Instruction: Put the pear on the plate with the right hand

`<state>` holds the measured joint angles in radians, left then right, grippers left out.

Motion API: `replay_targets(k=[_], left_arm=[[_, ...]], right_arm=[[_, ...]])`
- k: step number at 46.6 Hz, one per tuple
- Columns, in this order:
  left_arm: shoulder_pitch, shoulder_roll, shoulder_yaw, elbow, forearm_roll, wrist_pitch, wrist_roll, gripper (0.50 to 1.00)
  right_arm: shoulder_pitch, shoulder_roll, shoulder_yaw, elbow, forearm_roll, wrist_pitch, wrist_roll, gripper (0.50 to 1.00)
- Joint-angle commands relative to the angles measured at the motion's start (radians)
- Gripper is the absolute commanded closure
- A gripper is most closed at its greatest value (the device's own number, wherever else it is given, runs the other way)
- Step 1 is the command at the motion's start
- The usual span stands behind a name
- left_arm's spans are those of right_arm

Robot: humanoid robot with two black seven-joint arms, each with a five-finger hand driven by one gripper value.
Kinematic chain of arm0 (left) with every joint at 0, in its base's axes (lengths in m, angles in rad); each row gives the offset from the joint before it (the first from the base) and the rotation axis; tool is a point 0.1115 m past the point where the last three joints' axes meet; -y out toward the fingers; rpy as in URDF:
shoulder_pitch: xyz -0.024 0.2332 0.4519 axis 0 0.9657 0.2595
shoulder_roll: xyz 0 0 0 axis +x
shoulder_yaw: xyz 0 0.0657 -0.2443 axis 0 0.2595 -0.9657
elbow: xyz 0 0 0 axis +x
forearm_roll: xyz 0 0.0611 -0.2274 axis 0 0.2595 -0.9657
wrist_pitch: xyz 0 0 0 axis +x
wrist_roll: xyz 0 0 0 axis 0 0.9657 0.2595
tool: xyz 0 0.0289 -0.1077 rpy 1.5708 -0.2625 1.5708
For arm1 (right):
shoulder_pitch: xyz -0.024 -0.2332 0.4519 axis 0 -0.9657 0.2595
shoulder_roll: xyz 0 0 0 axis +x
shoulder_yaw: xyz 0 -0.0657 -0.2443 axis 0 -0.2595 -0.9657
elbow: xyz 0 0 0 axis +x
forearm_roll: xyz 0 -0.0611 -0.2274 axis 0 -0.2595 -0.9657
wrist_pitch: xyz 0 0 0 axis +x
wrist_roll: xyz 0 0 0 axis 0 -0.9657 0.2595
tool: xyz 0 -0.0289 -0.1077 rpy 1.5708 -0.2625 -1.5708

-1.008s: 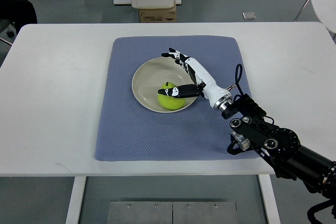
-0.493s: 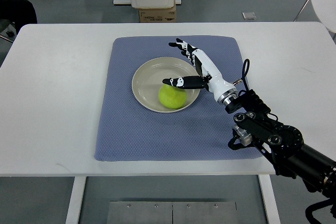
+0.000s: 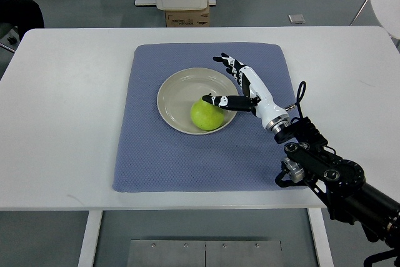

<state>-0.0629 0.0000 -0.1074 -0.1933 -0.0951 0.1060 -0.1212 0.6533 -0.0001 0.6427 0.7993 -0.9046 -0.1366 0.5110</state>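
Note:
A green pear lies in the right part of a cream plate on a blue mat. My right hand is open, fingers spread, just right of the plate. Its thumb tip sits at the pear's upper right edge; whether it touches I cannot tell. The hand holds nothing. The right arm runs in from the lower right. The left arm is out of view.
The mat lies on a white table. A white chair stands at the far right corner. A white stand and a cardboard box are on the floor behind the table.
The right hand has drawn back a little to the right. The pear has settled in the plate.

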Motion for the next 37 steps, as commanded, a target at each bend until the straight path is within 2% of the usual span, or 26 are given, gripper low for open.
replay_targets(k=[1, 17, 37], left_arm=[[0.0, 0.0, 0.0, 0.0, 0.0, 0.0, 0.0, 0.5], [0.0, 0.0, 0.0, 0.0, 0.002, 0.0, 0.0, 0.5], [0.0, 0.0, 0.0, 0.0, 0.0, 0.0, 0.0, 0.5]], right_arm=[[-0.009, 0.0, 0.011, 0.0, -0.002, 0.0, 0.004, 0.507], [-0.043, 0.0, 0.014, 0.009, -0.019, -0.002, 0.046, 0.502], [-0.017, -0.026, 0.06, -0.025, 0.052, 0.0, 0.018, 0.502]])
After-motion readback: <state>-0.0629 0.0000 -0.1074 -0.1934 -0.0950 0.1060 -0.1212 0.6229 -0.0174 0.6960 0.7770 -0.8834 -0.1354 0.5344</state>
